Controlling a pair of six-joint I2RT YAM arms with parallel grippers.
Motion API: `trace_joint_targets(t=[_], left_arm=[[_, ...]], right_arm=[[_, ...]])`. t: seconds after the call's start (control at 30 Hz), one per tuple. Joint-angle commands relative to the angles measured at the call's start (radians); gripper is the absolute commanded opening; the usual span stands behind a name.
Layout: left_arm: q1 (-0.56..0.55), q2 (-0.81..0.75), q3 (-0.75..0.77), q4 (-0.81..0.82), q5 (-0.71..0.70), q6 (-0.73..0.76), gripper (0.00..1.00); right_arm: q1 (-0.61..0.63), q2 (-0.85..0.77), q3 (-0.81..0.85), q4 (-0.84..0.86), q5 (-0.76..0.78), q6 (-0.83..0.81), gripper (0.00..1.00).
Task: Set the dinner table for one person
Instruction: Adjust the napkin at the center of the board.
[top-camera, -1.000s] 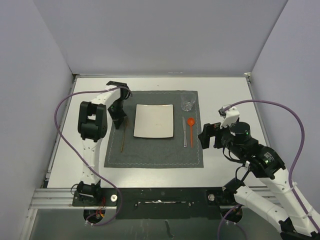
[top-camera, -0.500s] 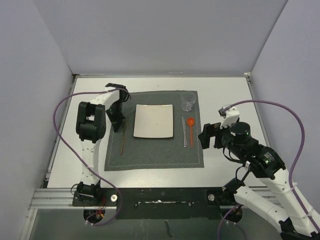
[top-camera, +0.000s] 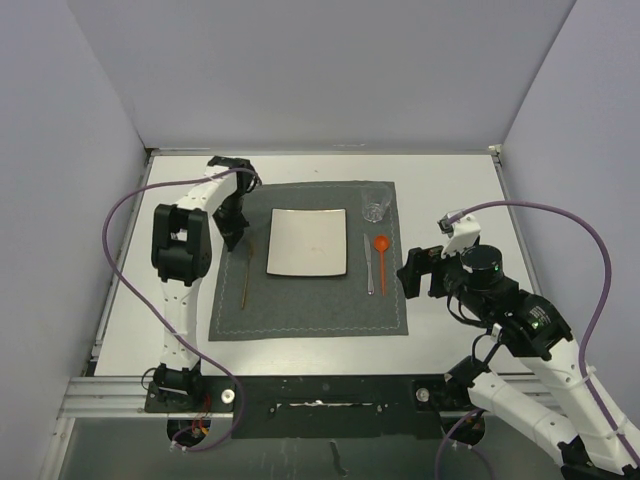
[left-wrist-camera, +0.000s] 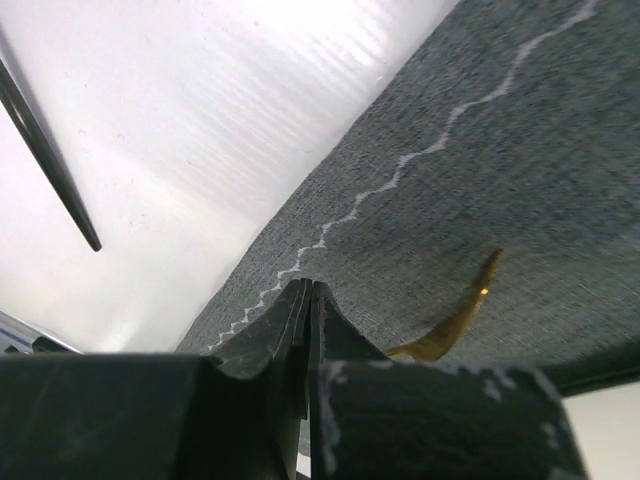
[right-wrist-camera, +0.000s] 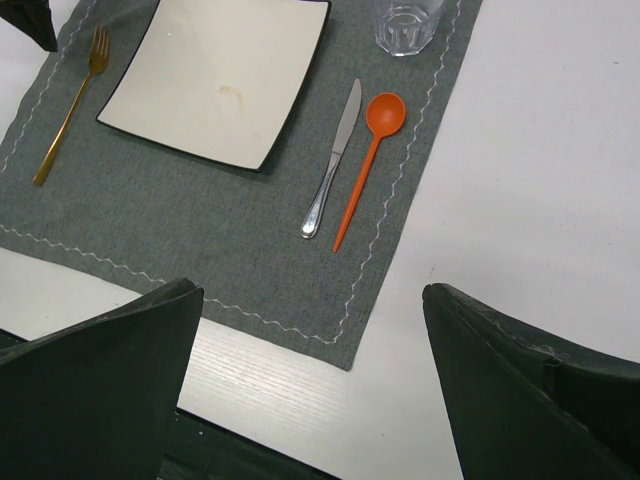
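Left tool (left-wrist-camera: 308, 292) is pressed together with nothing in it, over the mat (top-camera: 300, 300) at its 9 o'clock edge, right by the fork (top-camera: 246, 280) tines. Right tool (top-camera: 410, 272) is spread wide (empty too), just off the mat at 3 o'clock. Plate (top-camera: 308, 242) sits mid-mat, fork at its 9, knife (top-camera: 368, 265) and spoon (top-camera: 382, 258) at 3, glass (top-camera: 375, 205) at 1. The white tabletop (top-camera: 460, 190) lies under it all.

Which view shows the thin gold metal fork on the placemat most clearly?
The right wrist view: the whole gold metal fork shows, tines and handle. The top external view gives the fork only as a thin line; the left wrist view catches a blurred part.
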Motion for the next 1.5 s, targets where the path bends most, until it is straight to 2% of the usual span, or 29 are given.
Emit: trace_joint_targets(t=[0.0, 0.2, 0.43, 0.63, 1.23, 1.47], left_arm=[[0.000, -0.076, 0.088, -0.011, -0.008, 0.026, 0.00], [-0.006, 0.007, 0.174, 0.000, 0.030, 0.041, 0.00], [-0.004, 0.147, 0.371, -0.035, 0.055, 0.064, 0.00], [0.000, 0.227, 0.459, -0.046, 0.065, 0.089, 0.00], [0.030, 0.322, 0.528, -0.042, 0.084, 0.101, 0.00], [0.031, 0.286, 0.532, -0.025, 0.088, 0.118, 0.00]], right_arm=[[0.003, -0.008, 0.025, 0.020, 0.005, -0.002, 0.98], [0.003, -0.010, 0.028, 0.014, 0.011, -0.003, 0.98], [0.003, -0.005, 0.028, 0.000, 0.029, 0.000, 0.98], [0.004, 0.021, 0.034, 0.000, 0.044, -0.001, 0.98], [0.004, 0.035, 0.044, -0.007, 0.060, -0.008, 0.98], [0.003, 0.033, 0.045, -0.007, 0.057, -0.006, 0.98]])
